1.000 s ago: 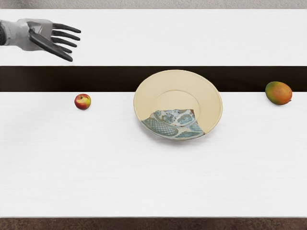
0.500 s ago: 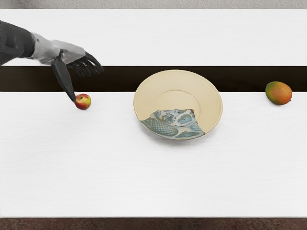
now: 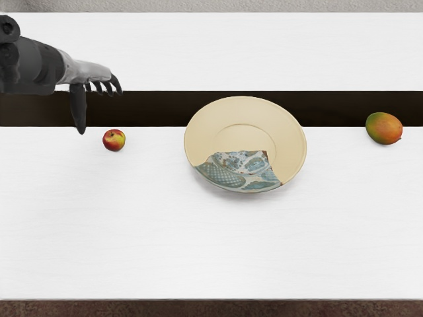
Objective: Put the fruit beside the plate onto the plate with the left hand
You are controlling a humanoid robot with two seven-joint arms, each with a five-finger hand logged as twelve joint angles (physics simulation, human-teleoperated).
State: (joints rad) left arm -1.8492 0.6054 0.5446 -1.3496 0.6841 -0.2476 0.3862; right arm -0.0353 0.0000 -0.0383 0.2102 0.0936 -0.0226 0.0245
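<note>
A small red and yellow apple (image 3: 114, 140) lies on the white table, left of the plate. The cream plate (image 3: 291, 135) with a blue patterned patch sits in the middle. My left hand (image 3: 92, 96) hangs above and to the left of the apple, apart from it. Its thumb points down and its fingers (image 3: 106, 86) are loosely curled, holding nothing. A mango (image 3: 383, 128) rests far to the right of the plate. No right arm shows.
A dark gap (image 3: 158, 107) runs across the table behind the plate and the fruit. Bare white tabletop (image 3: 211, 244) stretches in front of them toward the near edge.
My left hand came down to the apple, thumb tip beside it, then drew back up and left. The apple, plate and mango have stayed where they were.
</note>
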